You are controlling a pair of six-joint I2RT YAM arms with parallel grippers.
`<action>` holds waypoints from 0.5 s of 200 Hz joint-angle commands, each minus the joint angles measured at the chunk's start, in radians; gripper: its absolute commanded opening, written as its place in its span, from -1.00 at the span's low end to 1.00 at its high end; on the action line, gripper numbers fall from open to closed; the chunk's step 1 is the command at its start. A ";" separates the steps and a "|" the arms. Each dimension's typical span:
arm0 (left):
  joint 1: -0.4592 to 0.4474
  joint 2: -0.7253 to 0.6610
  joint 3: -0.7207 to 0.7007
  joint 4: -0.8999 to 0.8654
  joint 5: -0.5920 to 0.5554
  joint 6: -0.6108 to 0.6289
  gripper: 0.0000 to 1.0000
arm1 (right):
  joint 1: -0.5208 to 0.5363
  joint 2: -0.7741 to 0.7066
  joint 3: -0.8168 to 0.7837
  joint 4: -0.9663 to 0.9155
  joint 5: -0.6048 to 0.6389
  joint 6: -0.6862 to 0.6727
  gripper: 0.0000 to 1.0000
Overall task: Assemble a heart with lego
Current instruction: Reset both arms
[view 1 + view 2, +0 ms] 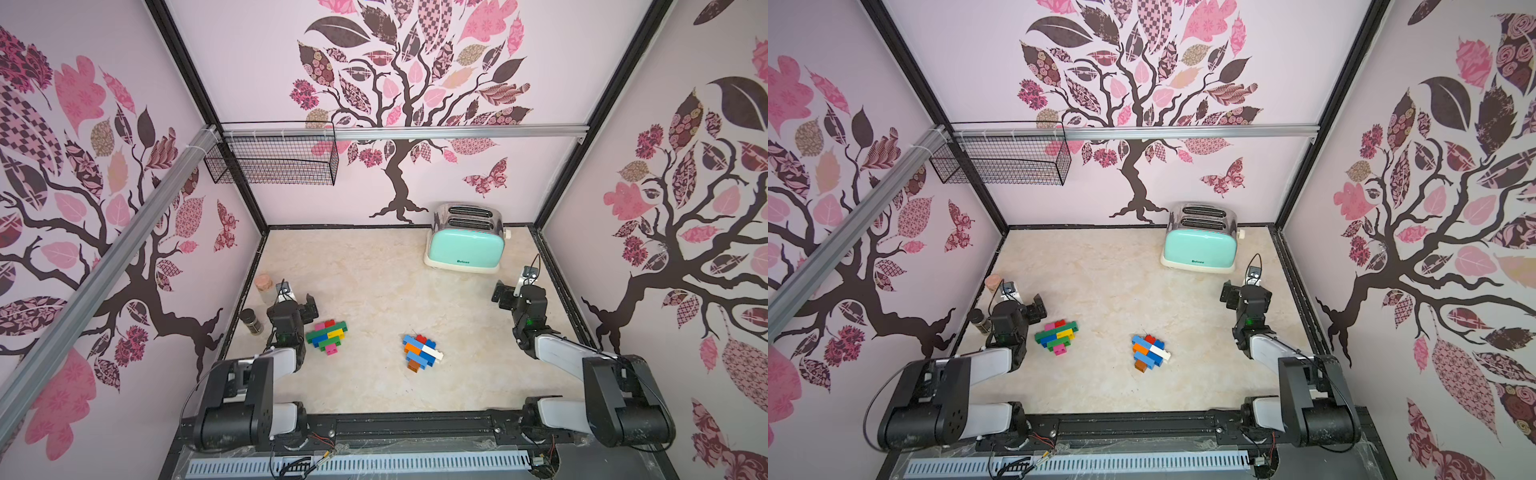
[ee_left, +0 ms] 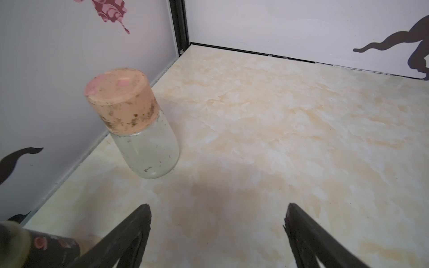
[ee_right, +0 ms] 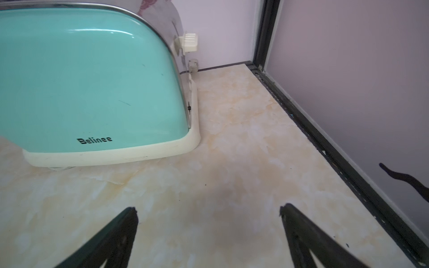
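Back right on the marbled desk (image 1: 374, 282) stands a mint-green toaster (image 1: 465, 245) — chrome top, two slots facing up, cream base, "Belinee" lettered on its side in the right wrist view. Over by the left wall is a clear glass jar (image 1: 266, 287) with a cork-coloured lid, upright, and just nearer the camera a small dark shaker (image 1: 251, 321), close to it but apart. High in the back-left corner a black wire basket (image 1: 274, 160) hangs at an aluminium rail (image 1: 457, 132) — tree decals (image 1: 395, 104) cover the pink walls.
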State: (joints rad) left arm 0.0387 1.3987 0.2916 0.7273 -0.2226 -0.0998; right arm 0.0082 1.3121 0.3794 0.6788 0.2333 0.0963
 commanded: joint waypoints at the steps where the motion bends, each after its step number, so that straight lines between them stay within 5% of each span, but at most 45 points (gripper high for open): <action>1: -0.053 0.105 -0.006 0.281 -0.025 0.051 0.78 | -0.048 0.022 -0.008 0.153 -0.151 0.042 0.99; 17: -0.112 0.201 0.021 0.357 -0.095 0.109 0.73 | -0.051 0.045 0.014 0.139 -0.242 0.009 0.99; 31: -0.104 0.153 0.040 0.235 -0.102 0.076 0.73 | -0.049 0.043 -0.014 0.183 -0.327 -0.029 0.99; 100: -0.043 0.164 0.093 0.149 -0.064 0.016 0.85 | -0.012 0.232 -0.155 0.580 -0.267 -0.052 0.99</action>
State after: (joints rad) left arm -0.0074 1.5738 0.3759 0.9016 -0.3019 -0.0658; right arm -0.0254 1.4475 0.2531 1.0302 -0.0494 0.0635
